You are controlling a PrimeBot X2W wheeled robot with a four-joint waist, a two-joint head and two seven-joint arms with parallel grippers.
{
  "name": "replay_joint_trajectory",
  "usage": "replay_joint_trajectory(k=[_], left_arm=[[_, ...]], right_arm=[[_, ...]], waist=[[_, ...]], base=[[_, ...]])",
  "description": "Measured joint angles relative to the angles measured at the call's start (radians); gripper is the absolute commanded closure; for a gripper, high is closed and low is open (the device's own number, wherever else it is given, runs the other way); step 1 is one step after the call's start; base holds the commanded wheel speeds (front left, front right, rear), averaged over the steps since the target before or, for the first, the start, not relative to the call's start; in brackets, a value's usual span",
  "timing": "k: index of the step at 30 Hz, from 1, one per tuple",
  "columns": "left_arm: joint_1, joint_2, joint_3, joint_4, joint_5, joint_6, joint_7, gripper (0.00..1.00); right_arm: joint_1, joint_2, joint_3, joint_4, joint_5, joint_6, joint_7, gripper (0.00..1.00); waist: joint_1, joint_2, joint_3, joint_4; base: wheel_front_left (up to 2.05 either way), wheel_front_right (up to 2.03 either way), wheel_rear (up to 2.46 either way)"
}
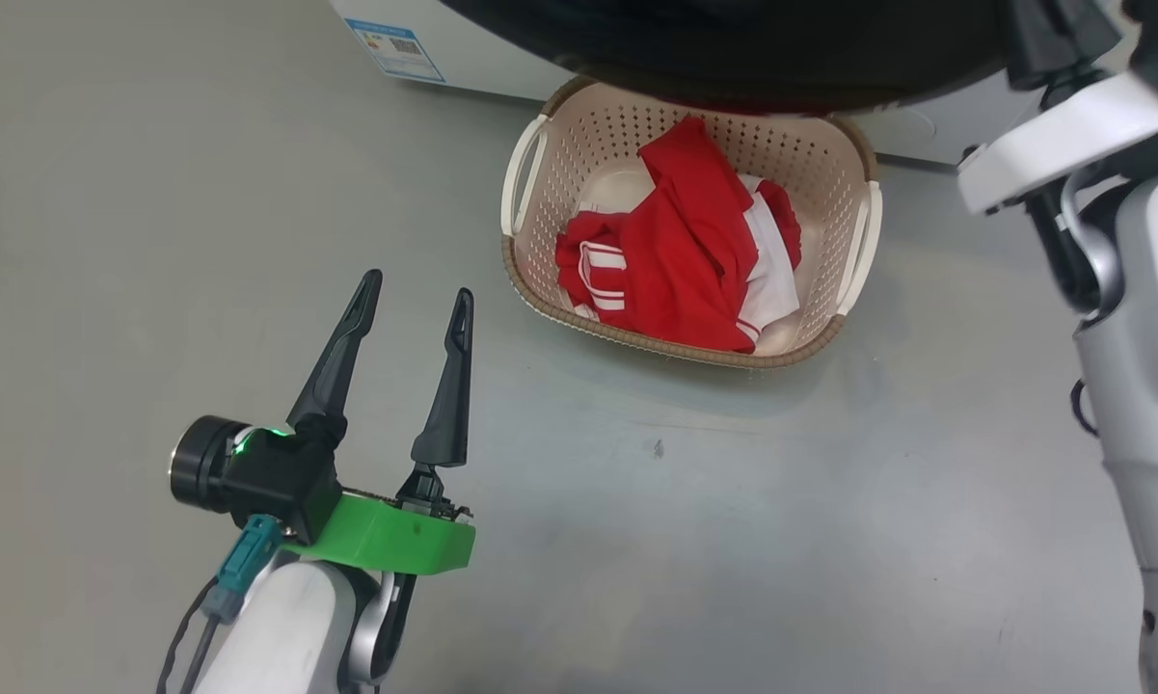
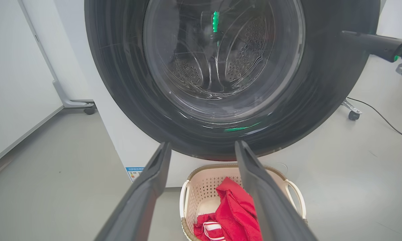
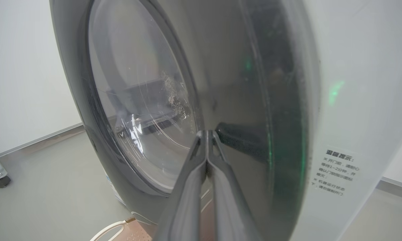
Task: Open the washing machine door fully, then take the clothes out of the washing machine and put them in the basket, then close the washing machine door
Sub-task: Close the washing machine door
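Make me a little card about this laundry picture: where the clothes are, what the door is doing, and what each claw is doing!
washing machine door: at the washing machine front; latched or not, cannot tell
clothes: red with white stripes, heaped in the basket
basket: on the floor before the washing machine, partly under the door
left gripper: open, empty, over the floor beside the basket
right gripper: shut, tips against the door's black ring

— The washing machine door [image 1: 733, 48], from the head view?
— Cut off by the top edge; its lower arc hides the far rim of the basket [image 1: 564, 159].
— The blue label [image 1: 395, 43]?
— Print too small to read.
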Motion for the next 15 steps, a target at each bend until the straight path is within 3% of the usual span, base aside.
replay_joint_trajectory(k=[15], left_arm=[[-0.024,-0.008,-0.005,-0.002,0.008,-0.013,0.0,0.0]], right_arm=[[-0.157,-0.052,-0.03,0.101,-0.002,0.0,-0.008,1.0]], waist=[[0.0,0.0,0.04,0.039]], base=[[0.0,0.0,0.0]])
